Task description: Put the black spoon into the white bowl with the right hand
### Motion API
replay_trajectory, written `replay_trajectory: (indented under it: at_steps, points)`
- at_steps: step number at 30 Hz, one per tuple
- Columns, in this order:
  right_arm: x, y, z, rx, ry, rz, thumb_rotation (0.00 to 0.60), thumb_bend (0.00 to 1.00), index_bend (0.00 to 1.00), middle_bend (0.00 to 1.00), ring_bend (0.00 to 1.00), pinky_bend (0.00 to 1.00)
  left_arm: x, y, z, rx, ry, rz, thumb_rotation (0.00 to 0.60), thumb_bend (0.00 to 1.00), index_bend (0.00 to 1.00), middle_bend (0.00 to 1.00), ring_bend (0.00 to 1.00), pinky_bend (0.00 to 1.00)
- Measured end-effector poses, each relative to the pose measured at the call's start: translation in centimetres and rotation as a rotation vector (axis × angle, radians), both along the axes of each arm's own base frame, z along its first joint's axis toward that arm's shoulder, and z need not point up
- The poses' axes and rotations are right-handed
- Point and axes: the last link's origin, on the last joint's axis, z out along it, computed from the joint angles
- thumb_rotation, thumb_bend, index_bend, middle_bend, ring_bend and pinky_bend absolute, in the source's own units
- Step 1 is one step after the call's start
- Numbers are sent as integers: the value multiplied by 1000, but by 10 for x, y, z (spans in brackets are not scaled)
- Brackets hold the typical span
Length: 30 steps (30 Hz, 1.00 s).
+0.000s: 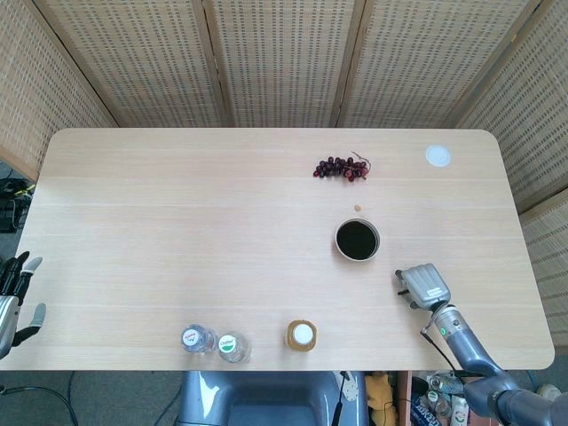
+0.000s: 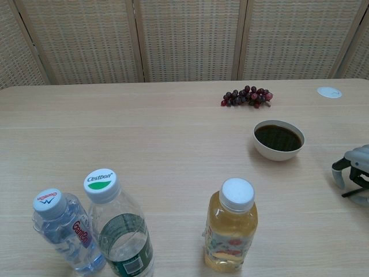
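White bowl [image 1: 357,240] [image 2: 278,139] with a dark inside sits on the light wood counter [image 1: 177,222] [image 2: 144,150], in the right half, roughly midway between the far and near edges. Right robot hand [image 1: 423,286] [image 2: 353,172] is low over the counter near the right part of the near edge, just beside the bowl but not touching it, palm down with fingers curled downward. Black spoon [image 2: 350,193]: only a thin dark strip under that hand's fingers in the chest view is likely it (head view hides it completely). Cannot tell whether the fingers are clamped on it or just over it.

Left robot hand [image 1: 13,297] hangs off the counter's left edge near the near-left corner, fingers apart, holding nothing.

Bunch of dark red grapes [image 1: 342,168] [image 2: 246,97] lies toward the far edge, beyond the bowl. Small white round disc [image 1: 437,156] [image 2: 329,92] lies by the far-right corner. Along the near edge stand three upright capped bottles: a blue-label water bottle [image 1: 198,338] [image 2: 63,231], a green-label Cestbon bottle [image 1: 233,347] [image 2: 115,225] touching or almost touching it, and a yellow drink bottle [image 1: 302,335] [image 2: 230,228] apart to their right. Woven screen panels [image 1: 284,53] [image 2: 184,34] stand behind the far edge.
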Motion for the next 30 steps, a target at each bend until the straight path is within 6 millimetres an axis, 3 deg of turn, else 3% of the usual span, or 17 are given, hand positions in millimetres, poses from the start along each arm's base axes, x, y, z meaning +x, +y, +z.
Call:
replay_trajectory:
  at_steps: [30]
  points:
    - [-8, 0, -3, 8, 11, -18, 600, 510, 555, 931, 961, 1000, -2, 0, -2, -7, -2, 9, 600, 483, 28, 0, 0, 0]
